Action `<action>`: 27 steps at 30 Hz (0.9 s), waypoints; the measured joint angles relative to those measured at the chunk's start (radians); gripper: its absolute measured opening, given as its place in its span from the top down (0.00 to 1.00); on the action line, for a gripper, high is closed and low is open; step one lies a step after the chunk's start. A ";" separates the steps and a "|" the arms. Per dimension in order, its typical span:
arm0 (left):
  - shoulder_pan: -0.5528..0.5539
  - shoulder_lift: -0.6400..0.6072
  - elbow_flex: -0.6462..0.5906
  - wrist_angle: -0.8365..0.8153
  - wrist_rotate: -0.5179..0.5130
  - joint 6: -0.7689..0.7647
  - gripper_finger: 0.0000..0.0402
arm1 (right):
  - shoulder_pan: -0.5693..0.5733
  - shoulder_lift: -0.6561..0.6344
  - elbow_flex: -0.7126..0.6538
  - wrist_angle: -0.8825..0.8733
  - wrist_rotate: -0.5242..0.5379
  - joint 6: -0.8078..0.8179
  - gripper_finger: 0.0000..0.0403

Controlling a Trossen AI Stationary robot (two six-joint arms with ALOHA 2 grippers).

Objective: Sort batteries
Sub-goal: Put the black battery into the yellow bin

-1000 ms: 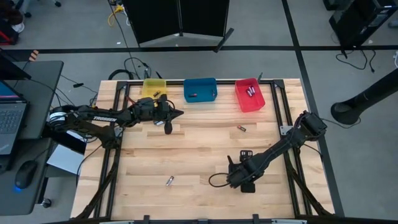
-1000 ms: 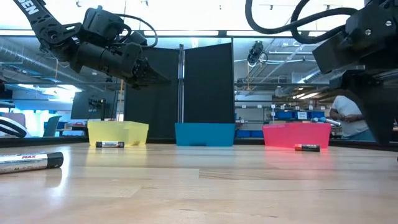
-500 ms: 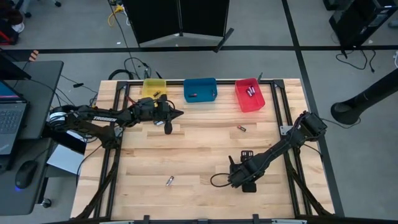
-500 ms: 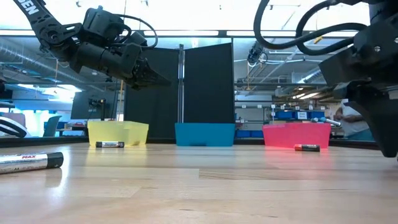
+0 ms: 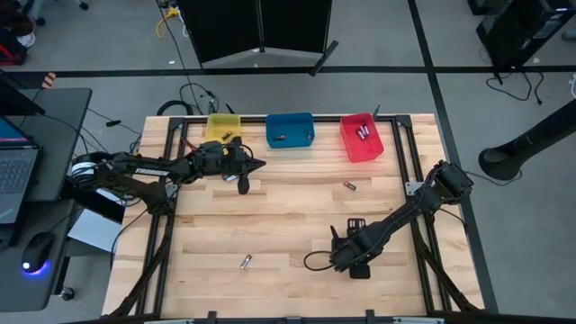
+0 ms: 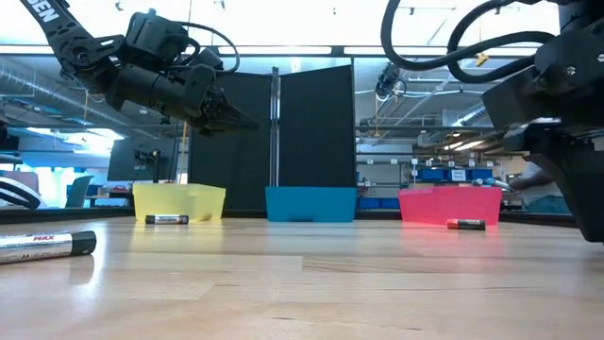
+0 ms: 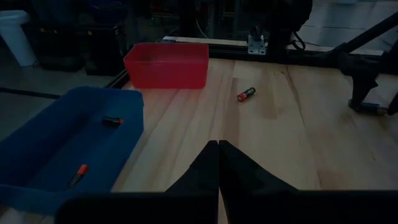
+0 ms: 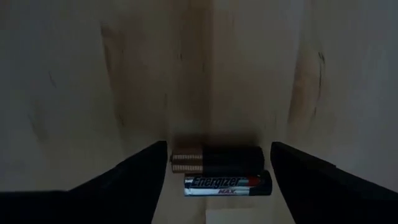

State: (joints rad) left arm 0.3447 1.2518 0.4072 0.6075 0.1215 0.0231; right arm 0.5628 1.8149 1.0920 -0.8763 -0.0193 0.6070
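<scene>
My right gripper (image 5: 345, 261) is low over the near right part of the table and open. In the right wrist view its fingers (image 8: 219, 147) stand on either side of two batteries lying side by side on the wood: a thicker dark one with a coppery end (image 8: 217, 158) and a slimmer Energizer cell (image 8: 227, 183). My left gripper (image 5: 261, 165) is shut and empty, hovering near the yellow bin (image 5: 223, 126). A dark battery (image 5: 243, 184) lies just below it. Other single batteries lie at mid-right (image 5: 350, 185) and near the front (image 5: 244, 262).
The yellow bin, the blue bin (image 5: 289, 130) and the red bin (image 5: 361, 137) stand in a row along the far edge. The blue bin holds two small cells (image 7: 113, 121), and the red one holds some too. Black frame rails run along the table's sides. Bare wood lies in the middle.
My right gripper has sunk a little toward the table at the near right. The left arm and the batteries have stayed where they were.
</scene>
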 joint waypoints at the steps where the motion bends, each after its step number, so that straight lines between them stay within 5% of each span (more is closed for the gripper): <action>1: 0.000 0.000 0.000 0.000 0.000 -0.001 0.98 | 0.000 0.000 0.000 0.003 0.000 -0.003 0.27; 16: 0.000 0.000 0.000 0.000 0.000 -0.001 0.98 | 0.006 -0.005 -0.049 0.043 -0.002 0.002 0.24; 27: 0.000 0.000 0.000 0.000 0.000 -0.028 0.98 | 0.006 -0.001 -0.034 0.039 -0.025 -0.008 0.42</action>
State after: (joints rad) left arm 0.3447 1.2518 0.4072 0.6078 0.1212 -0.0051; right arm 0.5685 1.8134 1.0578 -0.8376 -0.0444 0.5990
